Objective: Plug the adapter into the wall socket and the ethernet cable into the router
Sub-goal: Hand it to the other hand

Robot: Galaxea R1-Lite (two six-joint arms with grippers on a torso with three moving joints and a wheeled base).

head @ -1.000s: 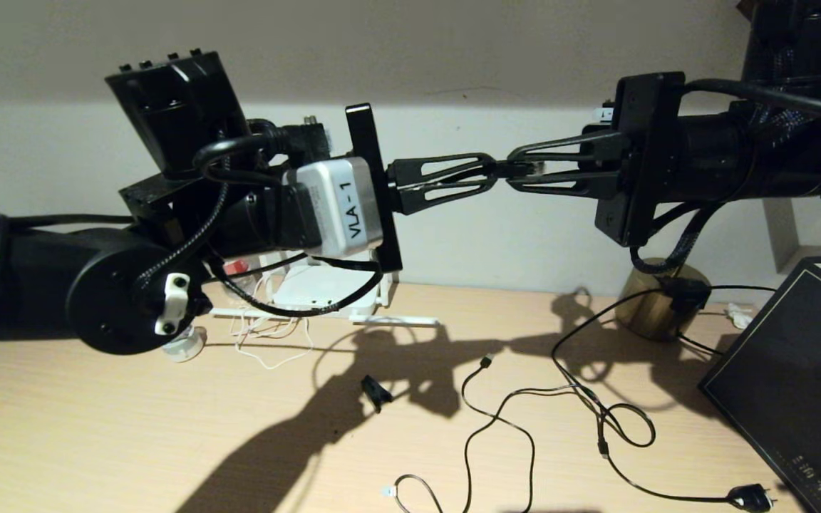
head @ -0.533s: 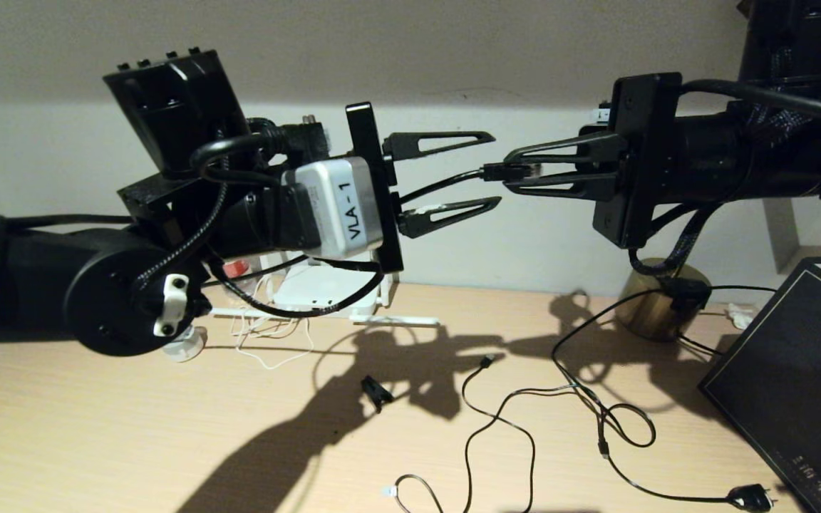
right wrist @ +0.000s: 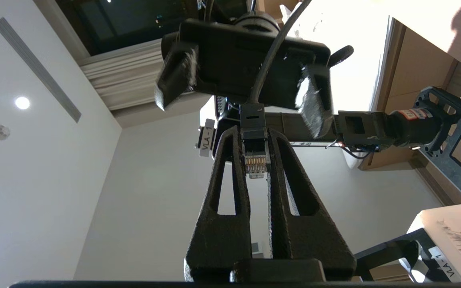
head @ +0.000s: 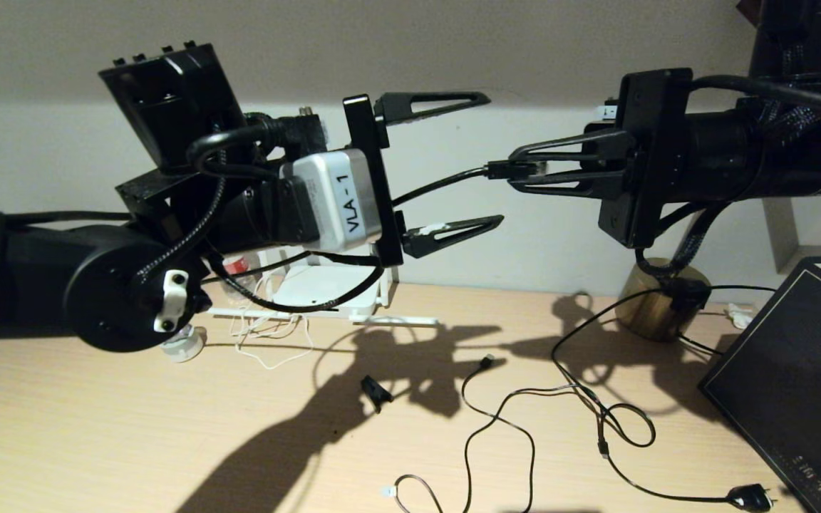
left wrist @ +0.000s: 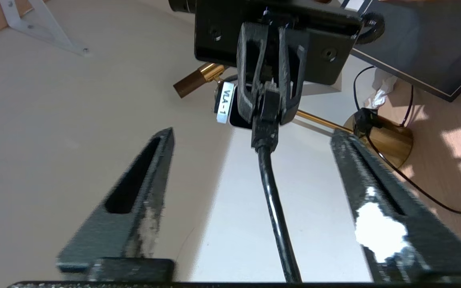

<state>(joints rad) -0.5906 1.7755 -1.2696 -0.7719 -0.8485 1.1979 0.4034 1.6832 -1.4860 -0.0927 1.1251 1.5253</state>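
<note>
router [head: 318,288] half hidden behind left tool [head: 490,161], socket unseen

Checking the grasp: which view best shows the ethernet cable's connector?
Right wrist view: the clear connector sits pinched between the right gripper fingers, gold contacts visible. The head view shows it side-on and small; the left wrist view shows only its black boot.

A black ethernet cable [head: 439,185] (clear connector, gold contacts) is seen against a cream wall [head: 524,235]; a white router [head: 318,288] and brass lamp base [head: 656,303] are set on the pale wood-grain counter [head: 97,427].
</note>
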